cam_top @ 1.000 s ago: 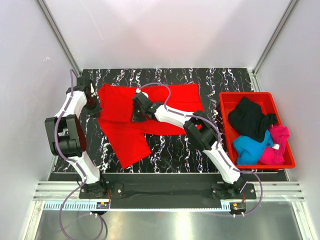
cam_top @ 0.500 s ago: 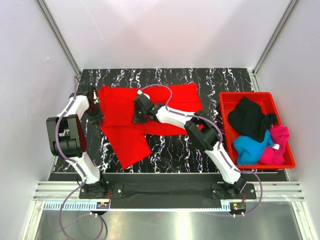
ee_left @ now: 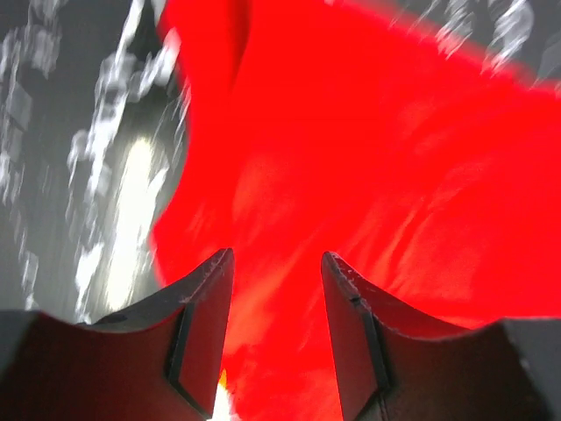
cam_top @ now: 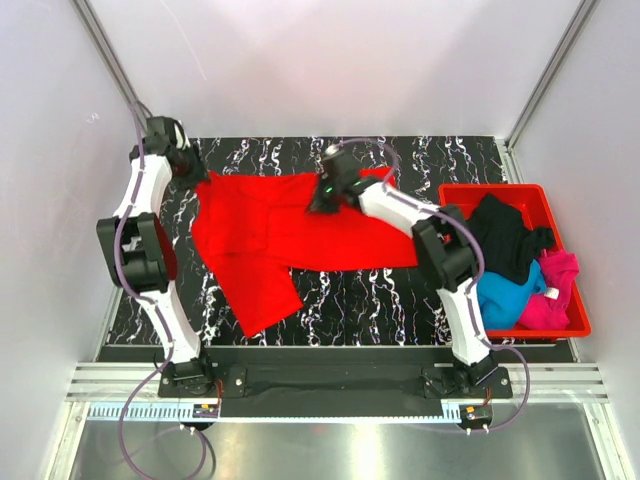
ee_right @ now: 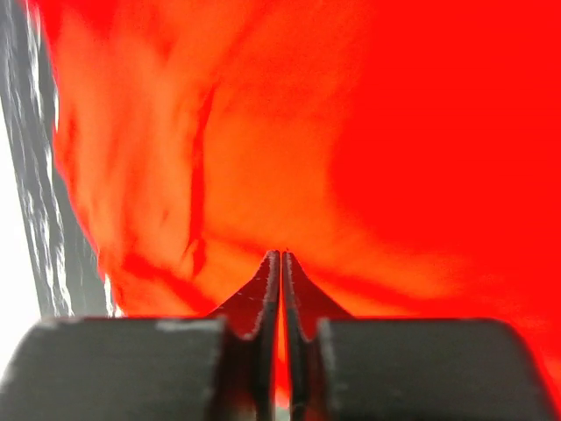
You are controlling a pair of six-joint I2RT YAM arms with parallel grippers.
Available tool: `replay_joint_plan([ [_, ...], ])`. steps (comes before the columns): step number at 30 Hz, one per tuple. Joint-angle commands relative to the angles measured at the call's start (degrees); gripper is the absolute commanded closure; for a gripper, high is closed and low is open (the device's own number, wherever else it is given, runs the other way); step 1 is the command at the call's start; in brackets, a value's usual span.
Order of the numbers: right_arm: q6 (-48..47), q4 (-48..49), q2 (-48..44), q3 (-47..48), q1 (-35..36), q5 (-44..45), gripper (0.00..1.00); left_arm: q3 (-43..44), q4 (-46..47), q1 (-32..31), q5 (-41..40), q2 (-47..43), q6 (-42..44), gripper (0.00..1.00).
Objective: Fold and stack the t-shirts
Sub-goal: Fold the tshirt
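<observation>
Bright red soft cloth t-shirt (cam_top: 300,235): lies spread over the left and middle of the black white-veined tabletop (cam_top: 400,300), long way across the frame. Mostly flat, creased through the centre. One flap runs down toward the lower left. Not yet folded; judged early in the fold.

Right gripper (cam_top: 320,200): at the shirt's upper edge, top centre of the overhead view. In its wrist view the fingers (ee_right: 263,298) are pressed together with only a sliver of red between them, but it is closed on nothing, moving above the shirt.

Left gripper (cam_top: 190,168): at the shirt's upper left corner. In its wrist view the fingers (ee_left: 206,307) stand apart, with red cloth filling the gap and most of the view beyond. Cannot tell whether any cloth is caught. The view is blurred.

Right side of the frame: rigid red plastic bin (cam_top: 500,188), near the shirt's right edge but apart from it. In it lie a crumpled black tee (cam_top: 505,235), a blue tee (cam_top: 495,295) and a magenta-pink tee (cam_top: 555,290).

Risks, as judgement:
- A thin pinch on the right, once made, may slip under any pull, or lift one layer only and leave the lower one behind.
- If the left corner is unheld, a pull from the right would drag the whole shirt and give a skewed fold.
- The lower-left flap could tuck under and bunch.
- A drift rightward could put the hem against the bin wall.
</observation>
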Motion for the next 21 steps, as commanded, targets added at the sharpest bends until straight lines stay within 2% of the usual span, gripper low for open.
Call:
replay_joint_plan([
  [1, -3.7, 2.4, -1.2, 2.5, -8.2, -4.2, 0.96, 8.0, 4.5, 0.0, 8.0, 8.0, -1.2, 0.51],
  [6, -5.2, 0.3, 6.1, 9.8, -16.0, -3.4, 1.0, 16.8, 9.2, 0.6, 10.8, 18.7, -4.8, 0.51],
  [10, -6.3, -3.0, 12.6, 19.3, -19.7, -0.4, 1.0, 19.6, 12.6, 2.0, 13.8, 25.2, -9.2, 0.51],
  [14, -6.5, -4.0, 16.7, 23.6, -23.2, 2.3, 1.0, 21.6, 13.2, 3.7, 13.6, 29.5, -13.1, 0.5],
  [17, -5.8, -10.2, 21.3, 30.1, -25.3, 4.9, 1.0, 24.4, 10.2, 4.5, 10.8, 32.3, -14.4, 0.5],
  [21, -4.6, -15.6, 25.6, 35.3, -27.3, 6.2, 1.0, 23.9, 11.9, 4.7, 10.7, 32.6, -16.2, 0.5],
])
